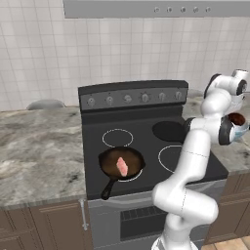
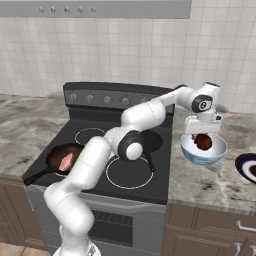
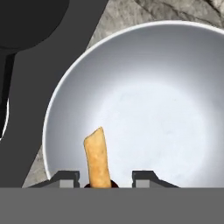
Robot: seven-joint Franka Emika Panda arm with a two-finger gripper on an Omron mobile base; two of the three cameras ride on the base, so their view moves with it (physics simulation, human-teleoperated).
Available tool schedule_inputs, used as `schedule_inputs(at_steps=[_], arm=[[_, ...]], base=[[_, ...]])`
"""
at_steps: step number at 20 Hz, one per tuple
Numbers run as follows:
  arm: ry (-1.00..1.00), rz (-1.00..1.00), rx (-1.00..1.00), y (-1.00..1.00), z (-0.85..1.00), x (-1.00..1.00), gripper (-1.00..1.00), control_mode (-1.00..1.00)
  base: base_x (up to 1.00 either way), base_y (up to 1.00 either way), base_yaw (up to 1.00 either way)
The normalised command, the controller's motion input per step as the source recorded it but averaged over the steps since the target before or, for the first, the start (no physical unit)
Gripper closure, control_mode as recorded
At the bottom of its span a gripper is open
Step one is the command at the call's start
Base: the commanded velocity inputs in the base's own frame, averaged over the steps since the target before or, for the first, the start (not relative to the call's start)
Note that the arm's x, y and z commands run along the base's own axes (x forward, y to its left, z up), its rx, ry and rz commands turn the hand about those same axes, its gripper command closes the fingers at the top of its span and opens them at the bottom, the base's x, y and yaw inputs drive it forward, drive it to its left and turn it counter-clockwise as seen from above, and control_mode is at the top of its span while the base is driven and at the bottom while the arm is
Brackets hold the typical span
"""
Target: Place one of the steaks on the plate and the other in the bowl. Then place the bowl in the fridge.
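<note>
The right base view took in the dark plate [image 2: 246,168] at the far right edge of the tabletop [image 2: 210,185], cut off by the frame. The left base view gave the clearer look at the skillet [image 1: 121,164] on the stove's [image 1: 146,141] front-left burner, with the pale pink steak [image 1: 122,166] lying flat in it, its long axis running roughly from the back of the pan toward the front, leaning slightly to the right. In the right base view the same pink steak [image 2: 66,161] showed just left of the arm's lower link.

The hand view looked straight down into the white inside of the bowl [image 3: 144,109], and there the held steak [image 3: 98,157] appeared edge-on as a tan strip rising between the two fingertips, its long axis pointing away from the jaws toward the bowl's middle. From the right base view that piece read as a dark reddish-brown steak [image 2: 202,141] hanging below the gripper [image 2: 202,134], just above or inside the bowl's rim [image 2: 203,150] (whether it touched the bowl could not be told). The bowl stood on the tabletop just right of the stove.

The jaws were partly closed, pinching the dark steak by one end.

The arm reached out from the base over the stove's right side, elbow bent above the front-right burner, wrist turned so the hand pointed down over the bowl.
</note>
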Motion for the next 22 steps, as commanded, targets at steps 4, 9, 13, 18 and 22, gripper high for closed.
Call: schedule_inputs(at_steps=[4,9,13,18,22], arm=[[0.00,0.00,0.00,0.00,-0.35,0.00,1.00,-1.00],[0.00,0.00,0.00,0.00,-0.34,0.00,1.00,-1.00],[0.00,0.00,0.01,0.00,-0.10,0.00,1.00,-1.00],[0.00,0.00,0.01,0.00,-0.08,0.00,-1.00,-1.00],[0.00,0.00,0.00,0.00,-0.04,0.00,-1.00,-1.00]], base=[[0.00,0.00,0.00],[0.00,0.00,0.00],[0.00,0.00,0.00],[0.00,0.00,0.00],[0.00,0.00,0.00]])
